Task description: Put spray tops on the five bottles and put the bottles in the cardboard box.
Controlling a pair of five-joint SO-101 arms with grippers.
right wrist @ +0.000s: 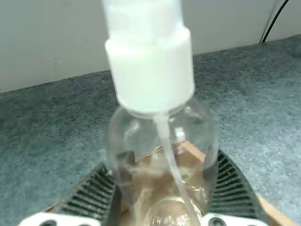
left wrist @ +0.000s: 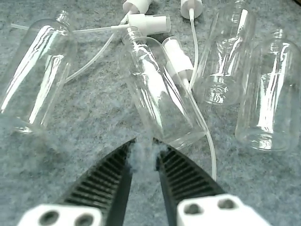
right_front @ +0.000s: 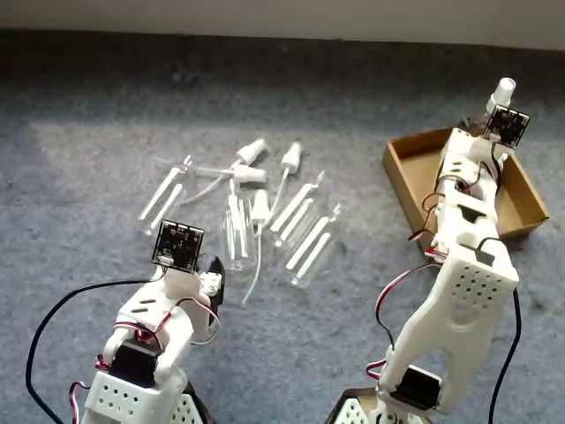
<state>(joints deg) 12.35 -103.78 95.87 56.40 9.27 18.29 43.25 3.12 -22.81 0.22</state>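
My right gripper point(right wrist: 160, 207) is shut on a clear bottle point(right wrist: 162, 150) that carries a white spray top point(right wrist: 148, 61). In the high view this bottle's spray top point(right_front: 500, 92) sticks up over the far side of the cardboard box point(right_front: 415, 163). My left gripper point(left wrist: 143, 143) is shut and holds nothing, its tips just short of the base of a lying clear bottle point(left wrist: 160, 89). Three more bare bottles lie around it point(left wrist: 35, 70) point(left wrist: 225, 56) point(left wrist: 270, 94). Loose spray tops point(left wrist: 148, 22) point(left wrist: 178, 56) with thin tubes lie among them. The left gripper point(right_front: 214, 276) sits near the pile's front.
Grey carpet covers the table. The bottles point(right_front: 163, 196) point(right_front: 237, 225) point(right_front: 313, 247) and loose spray tops point(right_front: 252, 152) point(right_front: 291, 157) are spread mid-table between the arms. A pale wall runs along the far edge. Cables trail from both arm bases.
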